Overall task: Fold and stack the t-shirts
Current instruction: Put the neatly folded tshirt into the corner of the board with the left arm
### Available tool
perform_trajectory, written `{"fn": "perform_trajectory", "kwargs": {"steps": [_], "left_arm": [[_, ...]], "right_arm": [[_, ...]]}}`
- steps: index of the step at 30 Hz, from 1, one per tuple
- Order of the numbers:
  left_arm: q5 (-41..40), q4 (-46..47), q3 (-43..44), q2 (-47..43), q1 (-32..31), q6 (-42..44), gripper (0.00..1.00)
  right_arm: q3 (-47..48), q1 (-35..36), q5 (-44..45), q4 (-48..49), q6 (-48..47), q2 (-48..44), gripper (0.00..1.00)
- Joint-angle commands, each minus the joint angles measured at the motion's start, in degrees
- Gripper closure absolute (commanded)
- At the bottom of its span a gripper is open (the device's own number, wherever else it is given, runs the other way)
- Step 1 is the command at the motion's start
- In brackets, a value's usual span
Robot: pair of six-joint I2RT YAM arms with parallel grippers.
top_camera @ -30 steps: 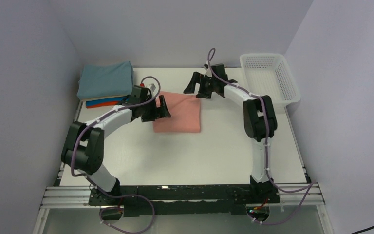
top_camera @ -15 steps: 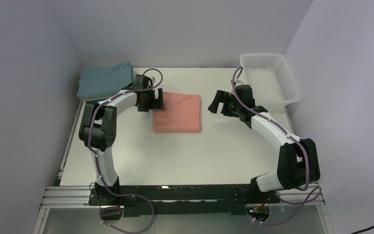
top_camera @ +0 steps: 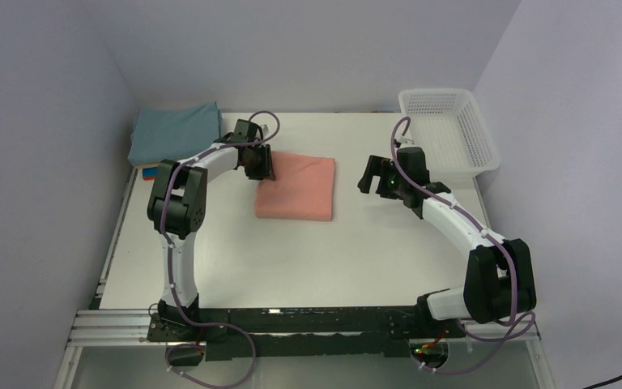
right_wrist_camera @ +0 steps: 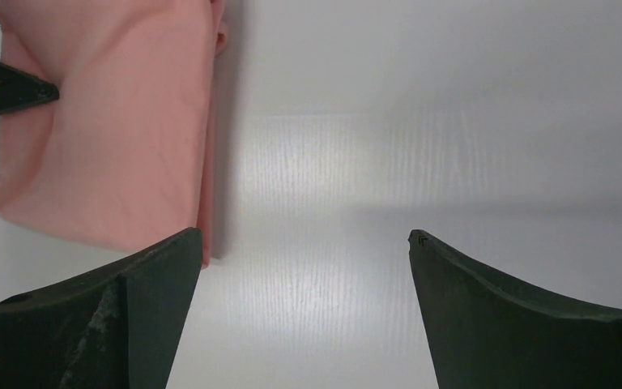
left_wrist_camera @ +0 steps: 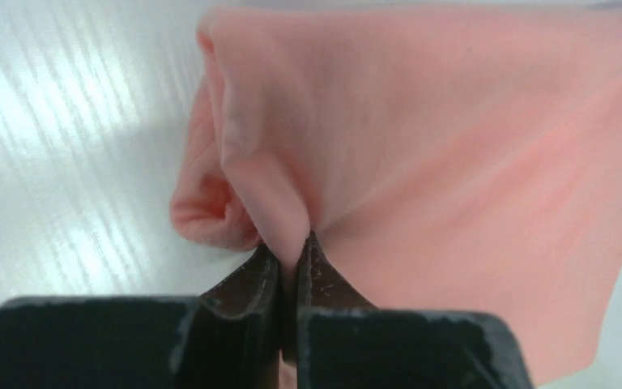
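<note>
Left gripper [left_wrist_camera: 290, 247] is pinching the folded pink t-shirt [top_camera: 300, 190] at its edge — soft, limp, likely sagging; right gripper [right_wrist_camera: 304, 237] is hovering, jaws apart.

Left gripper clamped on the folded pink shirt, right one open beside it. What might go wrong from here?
1. The left gripper pinches only a bunch near one corner of the folded salmon-pink cloth t-shirt; lifted from there, the fold may fall open.
2. The right gripper is open and off the cloth, so the unsupported side could drag across the white table.
</note>
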Motion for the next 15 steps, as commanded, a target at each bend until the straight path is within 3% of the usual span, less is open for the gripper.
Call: {"fn": "perform_trajectory", "kwargs": {"steps": [1, 8, 15], "left_arm": [[-7.9, -6.4, 5.7, 3.6, -3.2, -0.9, 1.0], [-24.4, -9.9, 10.7, -2.1, -3.3, 5.7, 1.0], [-33.8, -12.9, 17.0, -5.2, -3.2, 17.3, 1.0]], "right_arm": [[-0.9, -1.4, 2.7, 1.3, -0.9, -1.7, 0.0], [-2.1, -2.7, 6.4, 1.3, -1.2, -2.6, 0.0], [-1.9, -3.4, 8.6, 0.8, -1.6, -1.8, 0.0]]}}
